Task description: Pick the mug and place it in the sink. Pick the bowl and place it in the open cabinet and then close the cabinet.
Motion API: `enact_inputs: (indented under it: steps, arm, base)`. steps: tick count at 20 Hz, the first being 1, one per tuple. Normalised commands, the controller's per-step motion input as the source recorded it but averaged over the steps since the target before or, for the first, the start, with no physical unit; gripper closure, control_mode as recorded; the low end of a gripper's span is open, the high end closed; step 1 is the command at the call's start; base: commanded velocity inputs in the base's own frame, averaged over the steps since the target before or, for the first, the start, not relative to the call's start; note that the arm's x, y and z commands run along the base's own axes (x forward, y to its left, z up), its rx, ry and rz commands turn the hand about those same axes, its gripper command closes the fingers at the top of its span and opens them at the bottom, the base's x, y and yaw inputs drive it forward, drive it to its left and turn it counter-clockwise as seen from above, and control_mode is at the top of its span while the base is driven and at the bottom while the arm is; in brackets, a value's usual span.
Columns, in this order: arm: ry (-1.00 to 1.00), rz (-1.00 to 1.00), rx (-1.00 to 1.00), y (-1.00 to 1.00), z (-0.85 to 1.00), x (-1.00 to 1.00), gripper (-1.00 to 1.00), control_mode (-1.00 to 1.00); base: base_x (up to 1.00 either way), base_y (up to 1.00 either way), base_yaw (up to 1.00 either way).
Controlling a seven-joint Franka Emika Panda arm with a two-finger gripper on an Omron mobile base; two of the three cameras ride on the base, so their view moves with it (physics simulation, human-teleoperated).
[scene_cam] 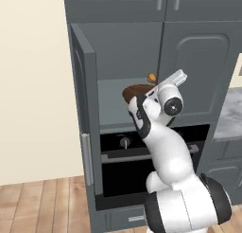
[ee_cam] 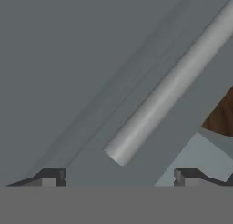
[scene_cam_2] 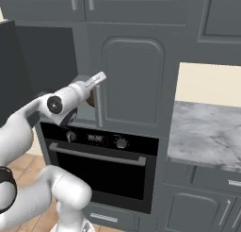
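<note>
Facing the cabinet (scene_cam: pixel 198 61), I see its left door (scene_cam: pixel 85 109) swung wide and the right one shut. Below sits the oven (scene_cam_2: pixel 101 165). My gripper (ee_cam: pixel 119 175) hangs spread at the closed door's bar handle (ee_cam: pixel 168 89), pinching nothing. Behind it the bowl (scene_cam: pixel 137 91) rests on the cabinet's shelf, something small and orange (scene_cam: pixel 151 78) beyond.
</note>
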Motion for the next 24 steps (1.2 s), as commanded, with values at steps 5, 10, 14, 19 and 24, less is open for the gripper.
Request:
enact_inputs:
  steps: [5, 10, 14, 19, 24]
  arm:
    - [0.04, 0.00, 0.25, -0.82, 0.55, -1.00, -1.00, -1.00]
    - [0.07, 0.00, 0.25, -0.77, 0.78, -0.97, -1.00, -1.00]
    - [0.06, 0.00, 0.17, -0.36, 0.24, -1.00, -1.00, -1.00]
    - [0.00, 0.00, 0.04, 0.02, -0.11, -1.00, -1.00, -1.00]
    - [0.00, 0.00, -0.02, 0.31, -0.03, -1.00, -1.00, -1.00]
  base:
    - [0.00, 0.00, 0.00]
    - [0.00, 0.00, 0.00]
    - [0.00, 0.00, 0.00]
    - [0.00, 0.00, 0.00]
    - [0.00, 0.00, 0.00]
